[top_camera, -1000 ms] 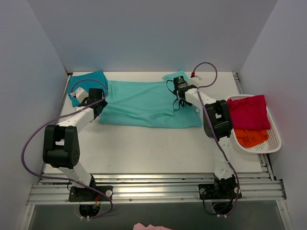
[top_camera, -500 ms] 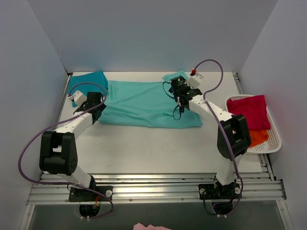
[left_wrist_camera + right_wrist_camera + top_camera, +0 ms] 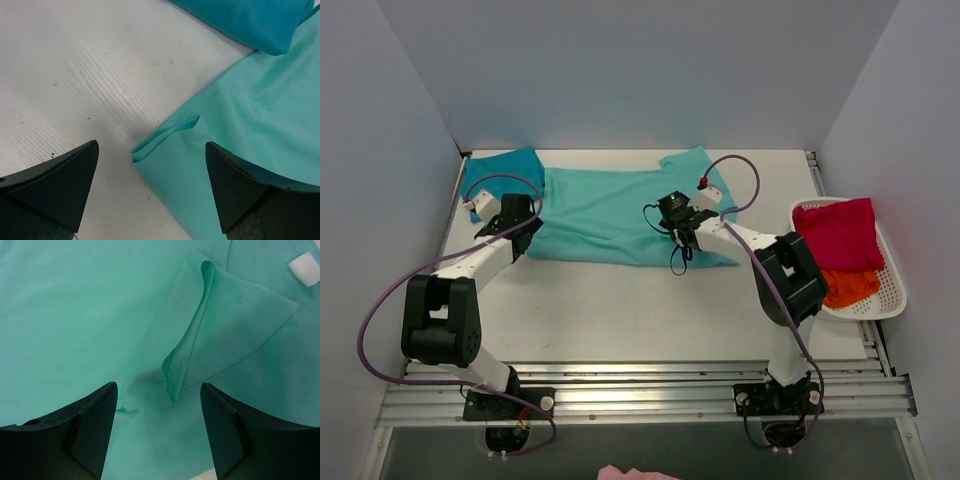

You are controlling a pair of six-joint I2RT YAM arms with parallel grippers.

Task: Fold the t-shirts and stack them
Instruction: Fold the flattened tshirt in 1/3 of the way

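A light mint-green t-shirt point(image 3: 610, 215) lies spread flat across the back of the table. A darker teal-blue t-shirt point(image 3: 502, 168) lies folded at the back left, its edge touching the mint one. My left gripper point(image 3: 522, 228) hovers open over the mint shirt's near-left corner point(image 3: 165, 135), nothing between its fingers point(image 3: 60, 185); the teal shirt point(image 3: 255, 20) shows at the top. My right gripper point(image 3: 678, 222) stands open just above the mint shirt's right part, over a folded sleeve hem point(image 3: 192, 345), holding nothing. A white label point(image 3: 305, 267) shows at the collar.
A white basket point(image 3: 885, 300) stands at the right table edge with a red cloth point(image 3: 840, 232) and an orange cloth point(image 3: 842, 287) in it. Walls close the left, back and right sides. A pink bit of cloth point(image 3: 635, 472) shows below the arm bases.
My right gripper has moved from the shirt's back-right sleeve toward the near left over the shirt, its jaws narrowing somewhat. My left gripper shifted slightly toward the shirt's left corner.
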